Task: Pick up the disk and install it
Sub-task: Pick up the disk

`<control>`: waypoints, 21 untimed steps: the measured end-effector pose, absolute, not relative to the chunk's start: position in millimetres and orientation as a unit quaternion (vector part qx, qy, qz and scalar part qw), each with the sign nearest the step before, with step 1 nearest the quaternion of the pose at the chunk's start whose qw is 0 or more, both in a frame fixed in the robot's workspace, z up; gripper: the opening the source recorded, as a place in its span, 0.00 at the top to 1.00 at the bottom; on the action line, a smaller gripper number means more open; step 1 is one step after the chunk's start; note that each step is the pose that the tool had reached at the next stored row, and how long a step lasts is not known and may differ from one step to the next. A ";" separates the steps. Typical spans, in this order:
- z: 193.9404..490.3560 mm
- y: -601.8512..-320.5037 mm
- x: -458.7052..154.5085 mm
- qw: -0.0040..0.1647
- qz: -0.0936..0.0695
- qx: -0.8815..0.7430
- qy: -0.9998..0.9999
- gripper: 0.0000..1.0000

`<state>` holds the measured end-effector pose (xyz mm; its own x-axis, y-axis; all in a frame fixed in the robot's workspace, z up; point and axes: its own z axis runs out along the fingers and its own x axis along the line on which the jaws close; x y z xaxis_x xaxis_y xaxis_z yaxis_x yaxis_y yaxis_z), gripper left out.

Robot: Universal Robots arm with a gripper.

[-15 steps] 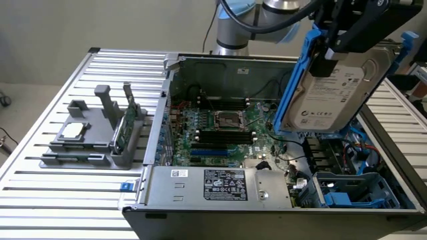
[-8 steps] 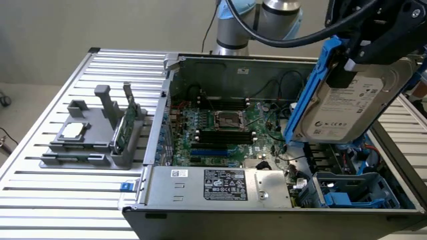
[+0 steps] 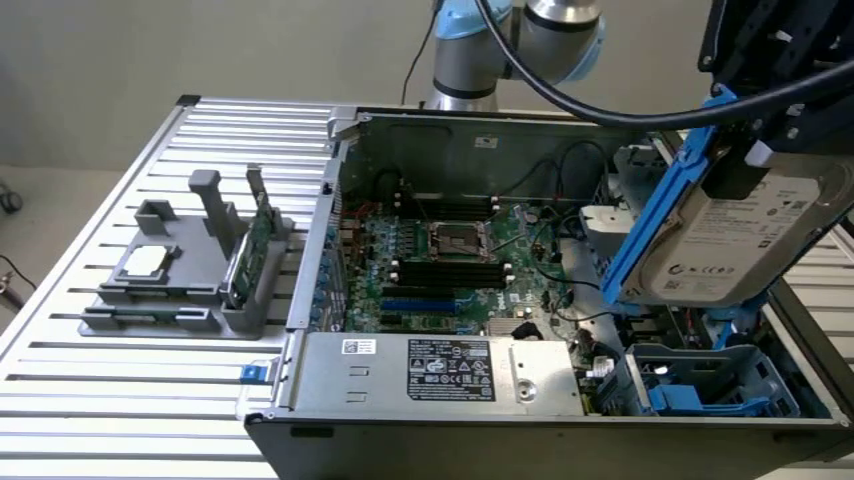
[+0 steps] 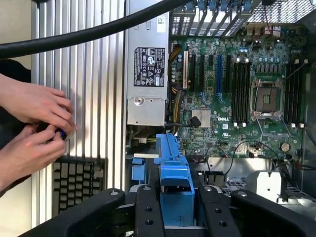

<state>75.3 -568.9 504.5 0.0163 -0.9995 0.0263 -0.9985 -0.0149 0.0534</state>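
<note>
Squarely inside the hand [image 4: 177,210] — the disk [image 3: 741,235], aloft.

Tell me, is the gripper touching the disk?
Touching. The exterior view shows the gripper clamped on the disk, holding it up over the open case.

Robotics lab: robot arm [image 3: 561,35], opened computer case [image 3: 467,140] on slatted metal bench [image 3: 134,400].

Silver-grey rectangular metal disk [image 3: 747,235]: dull sheen, white paper label. Its bright blue carrier frame [image 3: 663,200]: smooth, slightly glossy plastic. Black hand [image 4: 177,200]: matt plastic. Ribbed silver counter [image 3: 94,400]: satin bare metal. Open grey computer case [image 3: 534,440]: matt sheet metal. Grey parts holder [image 3: 174,290]: matt plastic.
</note>
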 end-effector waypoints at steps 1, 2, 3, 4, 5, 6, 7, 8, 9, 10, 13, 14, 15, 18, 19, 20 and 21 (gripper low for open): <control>504.1 -570.2 79.1 0.028 -0.009 0.712 -0.701 0.67; 503.4 -571.4 83.3 0.028 -0.010 0.712 -0.701 0.67; 502.3 -572.4 87.7 0.028 -0.010 0.712 -0.701 0.67; 500.9 -573.3 92.2 0.028 -0.010 0.712 -0.701 0.67; 499.4 -574.1 96.7 0.028 -0.010 0.712 -0.701 0.67; 498.0 -574.9 101.0 0.028 -0.010 0.712 -0.701 0.67; 496.4 -575.8 105.9 0.028 -0.010 0.712 -0.701 0.67; 494.9 -576.7 110.4 0.027 -0.010 0.712 -0.701 0.67; 493.3 -577.5 114.9 0.027 -0.010 0.712 -0.701 0.67; 491.7 -578.4 119.1 0.027 -0.010 0.712 -0.701 0.67; 486.3 -583.0 124.9 0.027 -0.011 0.712 -0.701 0.67; 484.5 -585.5 124.9 0.027 -0.011 0.712 -0.701 0.67; 482.6 -588.0 124.9 0.027 -0.011 0.712 -0.701 0.67; 476.9 -592.7 124.9 0.026 -0.012 0.712 -0.701 0.67; 475.3 -593.2 124.7 0.026 -0.012 0.712 -0.701 0.67; 473.5 -593.4 124.2 0.026 -0.012 0.712 -0.701 0.67; 471.8 -593.5 123.5 0.026 -0.012 0.712 -0.701 0.67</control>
<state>123.5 -593.5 471.8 0.0166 -0.9997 0.0190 -0.9985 -0.0155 0.0530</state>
